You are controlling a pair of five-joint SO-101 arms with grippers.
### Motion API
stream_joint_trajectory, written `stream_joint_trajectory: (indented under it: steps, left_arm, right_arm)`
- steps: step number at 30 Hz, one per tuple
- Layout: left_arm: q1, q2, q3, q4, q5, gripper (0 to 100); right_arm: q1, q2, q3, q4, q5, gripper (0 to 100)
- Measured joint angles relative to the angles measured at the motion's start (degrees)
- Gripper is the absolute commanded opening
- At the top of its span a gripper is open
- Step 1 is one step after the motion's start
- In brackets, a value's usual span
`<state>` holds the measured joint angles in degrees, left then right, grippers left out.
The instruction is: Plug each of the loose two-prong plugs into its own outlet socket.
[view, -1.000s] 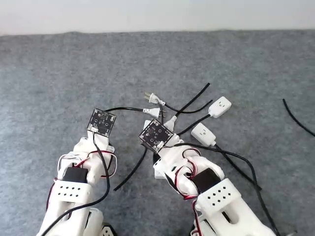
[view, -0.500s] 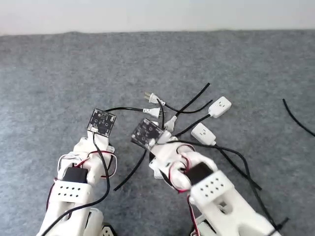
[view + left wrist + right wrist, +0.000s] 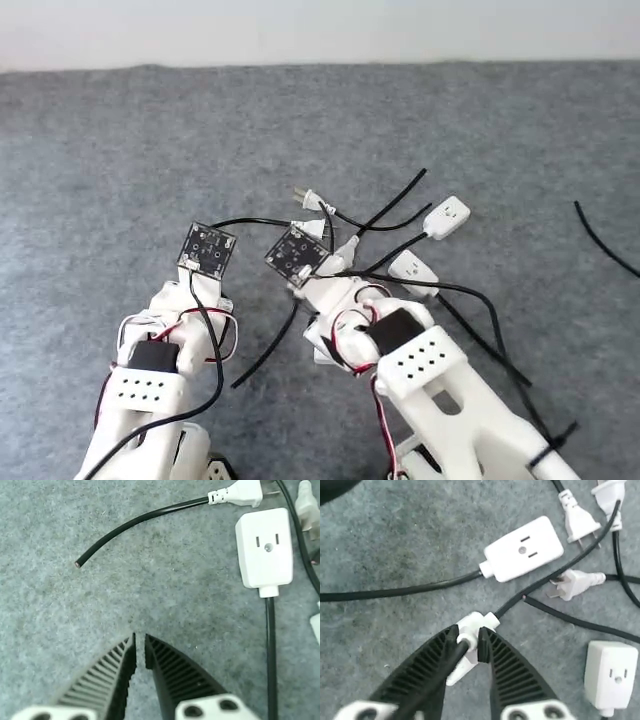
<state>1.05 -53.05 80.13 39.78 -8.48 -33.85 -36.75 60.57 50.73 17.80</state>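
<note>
My right gripper point(image 3: 468, 634) is shut on a white two-prong plug point(image 3: 470, 625) held above the grey carpet; its black cord runs away from the jaws. Beyond it lie a white outlet socket point(image 3: 522, 550), a second socket point(image 3: 612, 675) and three loose white plugs point(image 3: 577, 522) point(image 3: 575, 582) point(image 3: 607, 490). My left gripper point(image 3: 139, 645) is shut on nothing, low over bare carpet, short of a white socket point(image 3: 264, 547) and a plug point(image 3: 240, 494). From above, the right arm point(image 3: 297, 252) covers the middle of the cord tangle, with the left arm point(image 3: 208, 248) beside it.
Black cords cross the carpet among the sockets point(image 3: 447, 216) point(image 3: 412, 272) and plugs point(image 3: 308, 198). A cut cord end point(image 3: 77, 564) lies ahead of the left gripper. Another loose black cord point(image 3: 600, 240) sits at the far right. A pale wall borders the carpet at the back.
The right arm has swung left and slightly forward, its wrist board now closer to the left arm. The left arm has kept still.
</note>
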Motion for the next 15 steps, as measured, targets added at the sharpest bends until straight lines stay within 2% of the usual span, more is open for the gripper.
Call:
stream_joint_trajectory:
  steps: [9, 15]
  left_arm:
    - [0.0, 0.0, 0.0, 0.0, 0.0, 3]
    - [0.1, 0.0, 0.0, 0.0, 0.0, 3]
  right_arm:
    - [2.5, -0.6, 0.0, 1.0, 0.0, 0.9]
    - [-0.5, -0.6, 0.2, -0.4, -2.4, 0.9]
